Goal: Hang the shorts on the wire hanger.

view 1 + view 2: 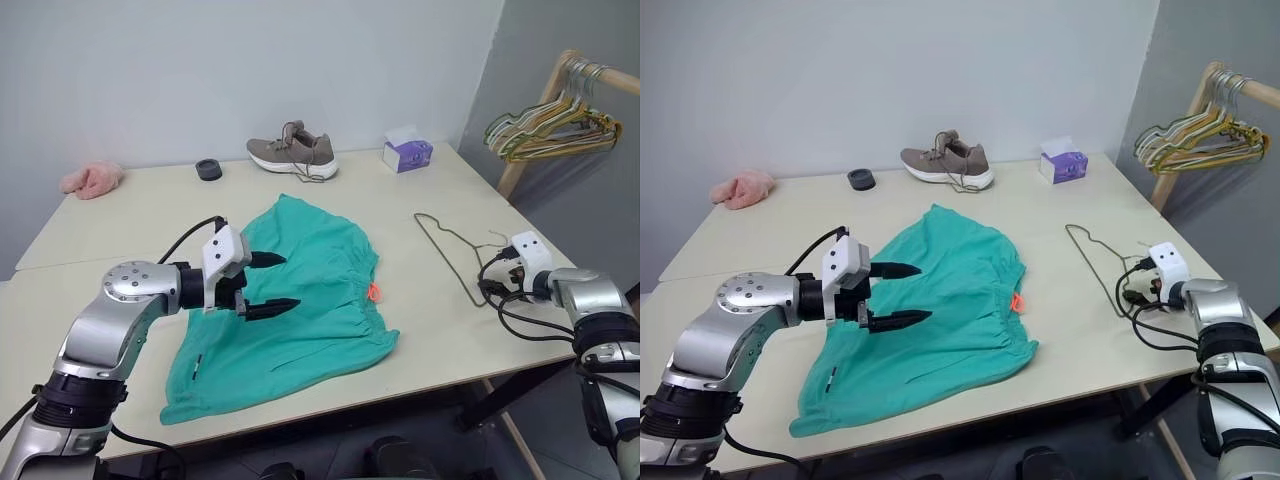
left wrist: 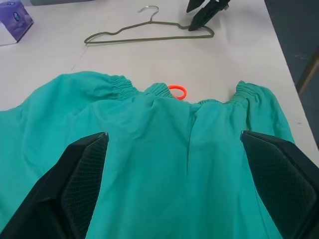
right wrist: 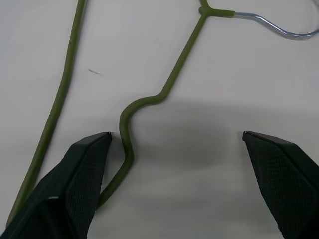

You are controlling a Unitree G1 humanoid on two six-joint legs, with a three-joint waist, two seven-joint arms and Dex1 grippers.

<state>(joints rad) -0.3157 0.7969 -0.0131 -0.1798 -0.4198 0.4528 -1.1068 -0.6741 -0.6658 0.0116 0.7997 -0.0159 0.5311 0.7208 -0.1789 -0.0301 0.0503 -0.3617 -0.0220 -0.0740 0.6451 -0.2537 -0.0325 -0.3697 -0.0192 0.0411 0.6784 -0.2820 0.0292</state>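
The teal-green shorts [image 1: 310,300] lie spread on the table, their gathered waistband and small orange-red loop [image 2: 177,91] towards the right. My left gripper [image 1: 290,281] hovers well above the shorts' middle, open and holding nothing. The wire hanger [image 1: 447,243] lies flat on the table to the right of the shorts, with its hook [image 3: 279,27] towards the table's right edge. My right gripper [image 3: 177,134] is open at the hanger's near end, angled down. One finger [image 3: 84,169] sits right beside the bent wire and the other stands well clear of it.
A brown shoe [image 1: 293,155], a small black ring [image 1: 208,168], a pink cloth [image 1: 92,179] and a purple tissue box [image 1: 407,153] lie along the table's far side. A wooden rack with a bunch of hangers [image 1: 548,125] stands beyond the right edge.
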